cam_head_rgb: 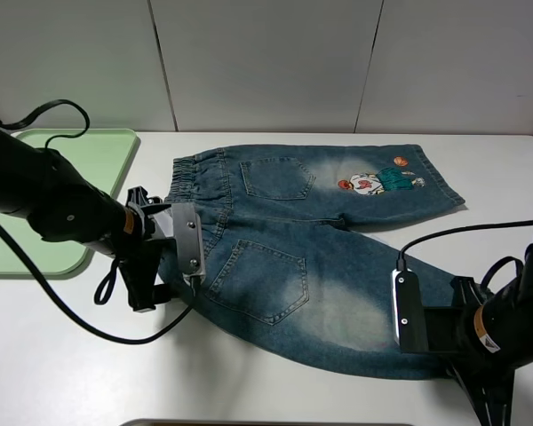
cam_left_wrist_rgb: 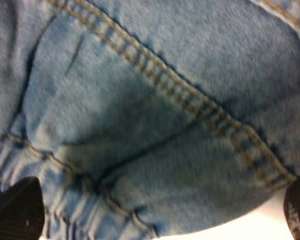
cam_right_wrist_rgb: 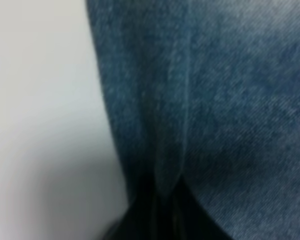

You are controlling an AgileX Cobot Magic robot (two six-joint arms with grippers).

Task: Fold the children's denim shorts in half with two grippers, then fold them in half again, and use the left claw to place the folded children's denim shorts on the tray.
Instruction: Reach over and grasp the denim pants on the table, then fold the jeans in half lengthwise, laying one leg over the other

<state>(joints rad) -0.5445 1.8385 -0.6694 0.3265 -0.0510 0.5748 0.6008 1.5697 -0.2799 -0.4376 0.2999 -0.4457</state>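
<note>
**Step in hand: first fold, grasp phase.**

1. Right pincer [cam_right_wrist_rgb: 162,212], black, two-fingered, nearest the front edge of the white bench [cam_head_rgb: 53,355]. The fingers are together and clamped on a pinched ridge of blue denim. In the high view this pincer sits at the hem end of the near leg.
2. Children's faded blue denim shorts [cam_head_rgb: 284,266]. They lie flat and unfolded on the bench, seat side up, both stitched back pockets showing. No fold is made yet.
3. Left pincer [cam_left_wrist_rgb: 157,215], black, twin of the right. The fingers stand wide apart, with denim and the gathered elastic waistband [cam_head_rgb: 191,177] lying between them. It holds nothing. In the high view it sits at the near corner of the waistband.
4. Far leg, carrying the colourful cartoon patch [cam_head_rgb: 377,182], lies undisturbed towards the wall.
5. Pale green rectangular plastic tray [cam_head_rgb: 102,160], low-rimmed, sits at the far left of the bench, just beside the waistband end and apart from the shorts.

**Next move (judgement).**

- Close the left pincer on the waistband corner. Whether the lower finger is under the cloth cannot be told, so a slight further descent may be needed.
- With both corners gripped, raise the near edge evenly and carry it over to the far edge.
- Keep the two pincers level so the denim does not skew or drag the lower layer.
</note>
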